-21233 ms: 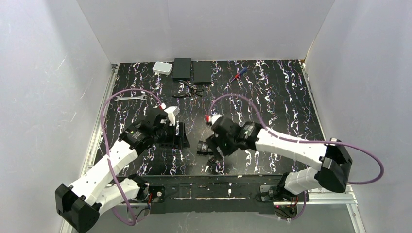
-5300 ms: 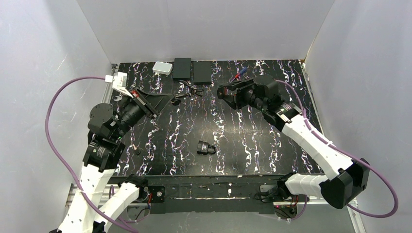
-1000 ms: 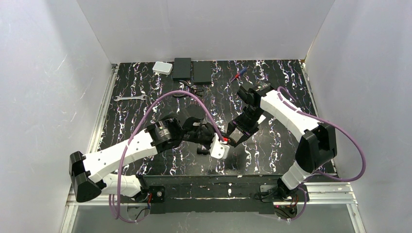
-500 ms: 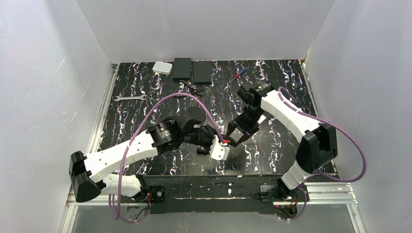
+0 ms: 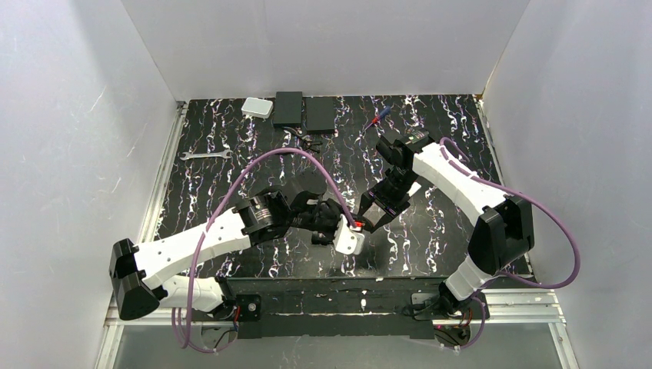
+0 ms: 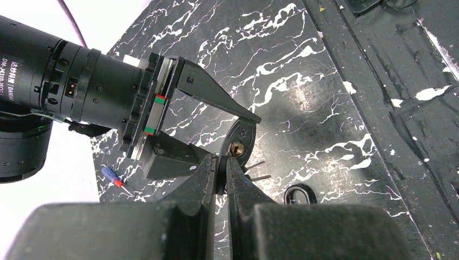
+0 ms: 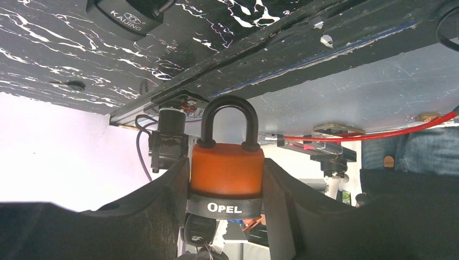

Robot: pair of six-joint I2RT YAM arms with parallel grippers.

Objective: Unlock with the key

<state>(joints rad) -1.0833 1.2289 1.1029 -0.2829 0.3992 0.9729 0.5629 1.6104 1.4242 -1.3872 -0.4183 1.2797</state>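
The key [image 7: 198,230] is taken to be the small dark piece with a thin wire loop just under the base of the orange padlock [image 7: 227,173]. The padlock is clamped by its sides in the right gripper [image 7: 226,162] and held off the table [image 6: 335,81] with its shackle shut. The left gripper [image 6: 222,160] is pressed together, its tips right beside the brass keyhole [image 6: 235,147]. Whether the key's head is nipped between those tips cannot be told, nor whether the blade is seated.

Several failures are judged possible. If the blade is only partly in, it could be skated out of the slot or bent by a turn, being thin. If the padlock is clamped too lightly, it could be twisted round with the key instead of being opened. With so small a head, the key could be let slip and dropped.

A black padlock [image 7: 127,16] lies on the table under the grippers, where a dropped key could be lost from sight. A small dark loop [image 6: 296,194] is seen just beside the left gripper's tips. The purple cable [image 5: 286,151] arches behind the left gripper and could be snagged in a twist. A screwdriver [image 5: 379,116], pliers [image 5: 307,143], a wrench [image 5: 204,154] and boxes [image 5: 288,108] lie well beyond both grippers and block nothing.
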